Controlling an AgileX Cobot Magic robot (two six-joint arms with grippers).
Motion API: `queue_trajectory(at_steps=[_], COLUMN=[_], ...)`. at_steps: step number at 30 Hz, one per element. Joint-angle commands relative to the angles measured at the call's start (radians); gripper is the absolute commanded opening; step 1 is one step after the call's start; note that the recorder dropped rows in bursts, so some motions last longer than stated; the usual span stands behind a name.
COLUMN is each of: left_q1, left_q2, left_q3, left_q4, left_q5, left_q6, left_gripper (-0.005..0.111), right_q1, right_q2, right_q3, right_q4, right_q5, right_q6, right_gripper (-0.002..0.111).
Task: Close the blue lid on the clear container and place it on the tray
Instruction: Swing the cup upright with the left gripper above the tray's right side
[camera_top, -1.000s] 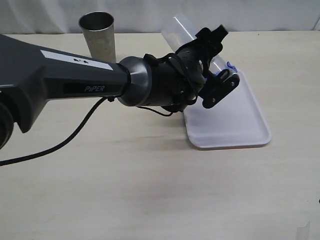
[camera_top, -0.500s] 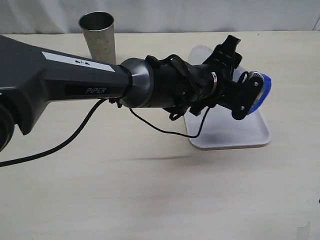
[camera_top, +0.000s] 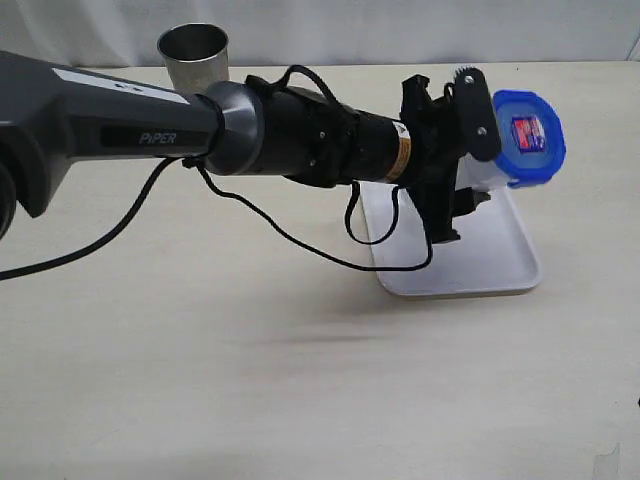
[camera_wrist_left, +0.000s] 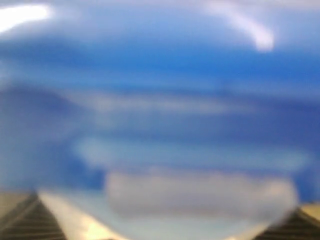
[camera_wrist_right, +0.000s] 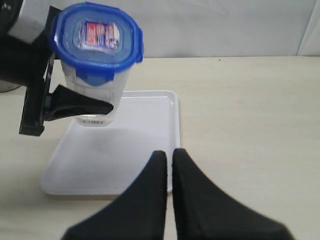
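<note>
The blue lid (camera_top: 528, 138) with its red-and-white sticker sits on top of the clear container (camera_top: 482, 180). My left gripper (camera_top: 472, 165) is shut on the container's body just under the lid and holds it tilted over the far part of the white tray (camera_top: 480, 262). The right wrist view shows the lid (camera_wrist_right: 97, 37), the container (camera_wrist_right: 95, 100) with its barcode label, and the tray (camera_wrist_right: 115, 160). Whether the base touches the tray I cannot tell. The left wrist view is filled with blurred blue lid (camera_wrist_left: 160, 75). My right gripper (camera_wrist_right: 169, 155) is shut and empty, well away from the tray.
A grey metal tumbler (camera_top: 193, 55) stands at the back left, behind the left arm (camera_top: 130, 135). The arm's black cable (camera_top: 290, 240) hangs down over the beige table (camera_top: 300, 380) beside the tray.
The left arm has swung right and turned its wrist, bringing the container from a lid-down pose to a tilted one over the tray, lid now facing right and toward the exterior camera. The right gripper shows no earlier frame.
</note>
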Motion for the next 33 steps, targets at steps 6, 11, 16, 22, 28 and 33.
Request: queue_trajectory(at_steps=[6, 11, 16, 22, 28, 33], left_q1=[0.072, 0.072, 0.072, 0.072, 0.072, 0.070], left_q2=[-0.011, -0.011, 0.000, 0.114, 0.227, 0.263], left_q3=[-0.013, -0.013, -0.013, -0.076, -0.212, -0.234], left_q4=[-0.568, -0.687, -0.699, -0.699, -0.660, -0.515], left_q5=[-0.348, -0.355, -0.353, -0.385, -0.325, -0.268], left_q6=[0.117, 0.268, 0.273, 0.263, 0.193, 0.091], left_gripper=[0.000, 0.000, 0.000, 0.000, 0.000, 0.000], right_q1=[-0.004, -0.004, -0.004, -0.004, -0.004, -0.004], right_q2=[-0.005, -0.005, -0.005, -0.005, -0.005, -0.005], right_q3=[0.002, 0.002, 0.002, 0.002, 0.002, 0.002], right_q4=[-0.003, -0.003, -0.003, -0.003, -0.003, -0.003], right_q5=[0.003, 0.003, 0.003, 0.003, 0.003, 0.003], right_q6=[0.003, 0.003, 0.003, 0.003, 0.003, 0.003], right_gripper=[0.004, 0.004, 0.004, 0.004, 0.004, 0.004])
